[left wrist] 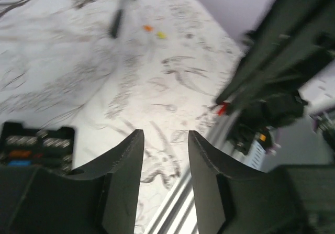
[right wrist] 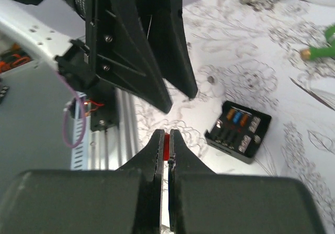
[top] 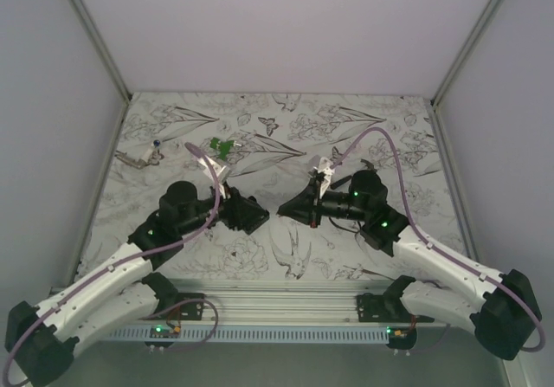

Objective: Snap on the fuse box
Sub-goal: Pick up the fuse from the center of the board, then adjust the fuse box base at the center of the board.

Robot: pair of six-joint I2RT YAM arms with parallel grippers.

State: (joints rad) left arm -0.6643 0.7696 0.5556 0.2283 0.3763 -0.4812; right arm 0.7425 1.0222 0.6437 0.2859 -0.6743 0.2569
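Note:
The fuse box (right wrist: 238,131) is a small black open box with orange and blue fuses showing inside. It lies flat on the patterned table, to the left of my right gripper (right wrist: 164,134). That gripper is shut on a small red fuse (right wrist: 167,141) held above the table. In the left wrist view the fuse box (left wrist: 36,146) sits at the lower left. My left gripper (left wrist: 165,133) is open with nothing between its fingers. In the top view the left gripper (top: 258,216) and right gripper (top: 286,207) face each other tip to tip, a small gap apart, and the box is hidden there.
A green plastic piece (top: 222,149) and a small metal item (top: 138,157) lie at the back left. A thin black tool (left wrist: 118,15) lies near loose orange (left wrist: 148,28) and yellow (left wrist: 161,34) fuses. An aluminium rail (top: 277,296) runs along the near edge.

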